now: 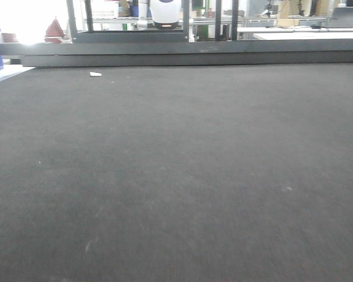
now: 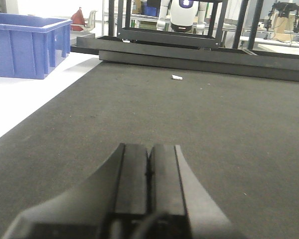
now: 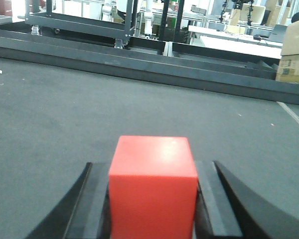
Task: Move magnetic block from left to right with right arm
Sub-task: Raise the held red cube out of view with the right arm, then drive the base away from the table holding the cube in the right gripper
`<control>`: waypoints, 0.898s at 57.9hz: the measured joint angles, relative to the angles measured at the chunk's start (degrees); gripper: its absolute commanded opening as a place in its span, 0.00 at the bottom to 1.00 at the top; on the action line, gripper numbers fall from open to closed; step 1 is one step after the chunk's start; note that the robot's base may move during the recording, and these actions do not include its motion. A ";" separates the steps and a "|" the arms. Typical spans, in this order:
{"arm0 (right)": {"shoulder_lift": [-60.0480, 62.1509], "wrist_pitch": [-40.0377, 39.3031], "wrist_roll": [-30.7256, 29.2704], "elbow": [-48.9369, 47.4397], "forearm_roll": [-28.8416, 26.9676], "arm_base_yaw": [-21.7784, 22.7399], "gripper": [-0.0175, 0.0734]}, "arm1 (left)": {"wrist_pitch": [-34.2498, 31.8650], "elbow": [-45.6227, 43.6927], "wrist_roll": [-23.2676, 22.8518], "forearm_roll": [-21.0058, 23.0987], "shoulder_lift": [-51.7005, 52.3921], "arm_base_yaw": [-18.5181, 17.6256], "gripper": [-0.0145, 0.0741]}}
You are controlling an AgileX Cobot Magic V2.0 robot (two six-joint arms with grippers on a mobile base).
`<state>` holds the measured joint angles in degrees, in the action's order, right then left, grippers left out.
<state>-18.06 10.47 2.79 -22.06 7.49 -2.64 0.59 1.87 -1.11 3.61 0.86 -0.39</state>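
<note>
**Red block gripped by the right arm, carry to the right yet to finish**

At the far left, in my left wrist view, a blue crate (image 2: pixel 27 45) of ribbed moulded plastic stands on a white surface, just off the edge of the mat (image 2: pixel 229 129). The mat is dark, flat and finely grained, like felt.

The left gripper (image 2: pixel 149 149) sits well above the mat with its two black fingers pressed together and nothing between them.

Further back lies a small white scrap (image 2: pixel 177 77), near a long dark metal rail (image 2: pixel 199 59).

The front view shows only bare mat and that scrap. Neither arm nor the block appears there.

In my right wrist view, the magnetic block (image 3: pixel 153 184) fills the centre. It is a matte red cube with crisp edges and plain faces. The right gripper (image 3: pixel 153 167) holds it, and its smooth black fingers (image 3: pixel 239 209) appear to touch both side faces. I cannot tell whether the block is lifted or resting on the mat.

At the far right a cardboard box (image 3: pixel 295 55) stands behind the rail.

I judge the grasp made and the carry in hand. The next move calls for a steady sweep to the right at a safe height. Then a gentle lowering until the flat base meets the mat, before the fingers part.
</note>
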 measured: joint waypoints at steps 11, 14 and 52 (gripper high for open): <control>0.00 0.10 0.00 0.00 0.00 0.00 0.47 | 0.00 0.00 0.00 0.00 0.00 0.00 0.03; 0.00 0.10 0.00 0.00 0.00 0.00 0.47 | 0.00 0.00 0.00 0.00 0.00 0.00 0.03; 0.00 0.10 0.00 0.00 0.00 0.00 0.47 | 0.00 0.00 0.00 0.00 0.00 0.00 0.03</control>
<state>-18.06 10.56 2.79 -22.06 7.49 -2.64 0.59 1.87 -1.11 3.61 0.86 -0.39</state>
